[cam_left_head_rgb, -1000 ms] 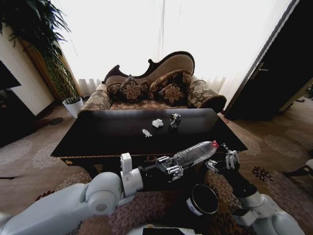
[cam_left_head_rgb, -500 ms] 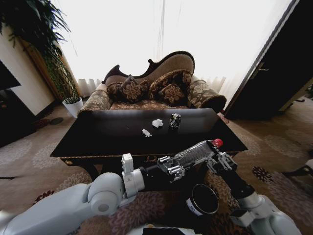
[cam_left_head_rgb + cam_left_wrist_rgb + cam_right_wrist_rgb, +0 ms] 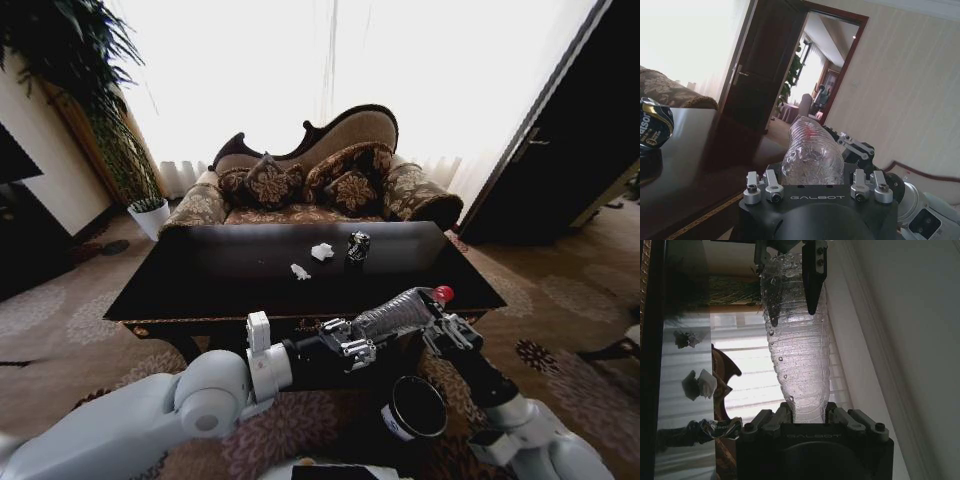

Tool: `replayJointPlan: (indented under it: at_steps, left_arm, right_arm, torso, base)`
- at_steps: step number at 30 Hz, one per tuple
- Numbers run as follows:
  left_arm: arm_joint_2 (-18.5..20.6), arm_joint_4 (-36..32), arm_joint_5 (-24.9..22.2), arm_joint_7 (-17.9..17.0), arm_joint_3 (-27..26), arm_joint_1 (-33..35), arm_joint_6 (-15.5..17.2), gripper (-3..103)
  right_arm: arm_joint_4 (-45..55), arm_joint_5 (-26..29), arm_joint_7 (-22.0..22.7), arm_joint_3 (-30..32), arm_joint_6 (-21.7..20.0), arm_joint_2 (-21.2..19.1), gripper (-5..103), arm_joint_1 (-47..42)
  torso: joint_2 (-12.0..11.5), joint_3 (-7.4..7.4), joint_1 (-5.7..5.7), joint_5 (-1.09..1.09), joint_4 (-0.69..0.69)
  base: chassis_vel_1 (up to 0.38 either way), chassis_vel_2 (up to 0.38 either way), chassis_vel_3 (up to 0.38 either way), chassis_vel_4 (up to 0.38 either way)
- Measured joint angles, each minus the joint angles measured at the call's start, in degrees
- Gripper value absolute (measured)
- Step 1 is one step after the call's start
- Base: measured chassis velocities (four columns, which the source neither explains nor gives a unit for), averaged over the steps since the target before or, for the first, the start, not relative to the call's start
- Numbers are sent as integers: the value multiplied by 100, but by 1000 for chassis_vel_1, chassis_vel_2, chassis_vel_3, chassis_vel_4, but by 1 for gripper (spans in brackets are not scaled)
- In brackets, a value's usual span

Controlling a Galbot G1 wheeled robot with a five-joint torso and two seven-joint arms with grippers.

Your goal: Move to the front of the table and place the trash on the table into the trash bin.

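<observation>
A clear ribbed bottle (image 3: 395,313) with a red cap hangs level in front of the table (image 3: 200,285), above the black trash bin (image 3: 415,408). My left gripper (image 3: 352,346) is shut on the bottle's base end (image 3: 812,150). My right gripper (image 3: 445,325) is closed around its neck (image 3: 807,410), just under the cap. The left gripper's fingers (image 3: 812,282) press on the base end of the bottle. A dark can (image 3: 358,245) and two white paper wads (image 3: 322,251) (image 3: 300,270) lie on the tabletop.
An ornate sofa (image 3: 320,180) stands behind the table, and a plant in a white pot (image 3: 150,215) is at the back left. A dark door (image 3: 560,150) is on the right. Patterned carpet surrounds the bin.
My right gripper moved left from beside the bottle and closed on its neck. The bottle's cap end dipped slightly; the left gripper kept its hold.
</observation>
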Motion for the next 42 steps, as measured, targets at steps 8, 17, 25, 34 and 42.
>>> replayJointPlan:
  at_steps: [8,17,25,34,42]
  left_arm:
    - [251,-183,25,-31,-608,161,-13,92]
    - [569,-195,344,5,-1490,669,-189,100]
    - [734,-205,386,110,-2593,1150,-316,100]
    - [755,746,671,374,-4292,1756,-609,100]
    - [874,2213,1075,900,-5421,2564,-1253,103]
  right_arm:
    - [-172,173,20,-142,-84,47,27,32]
    - [-451,412,72,-230,-154,73,27,-11]
    - [-549,652,76,-226,-207,70,27,-13]
    - [-694,1707,112,-220,-466,60,27,-90]
    - [-741,2984,143,-123,-719,11,27,-321]
  torso:
    - [0,0,0,0,1]
    - [0,0,0,0,0]
    - [0,0,0,0,0]
    - [0,0,0,-1,-1]
    - [0,0,0,-2,1]
  base:
    - [0,0,0,0]
    - [0,0,0,0]
    - [0,0,0,0]
    - [0,0,0,0]
    - [0,0,0,0]
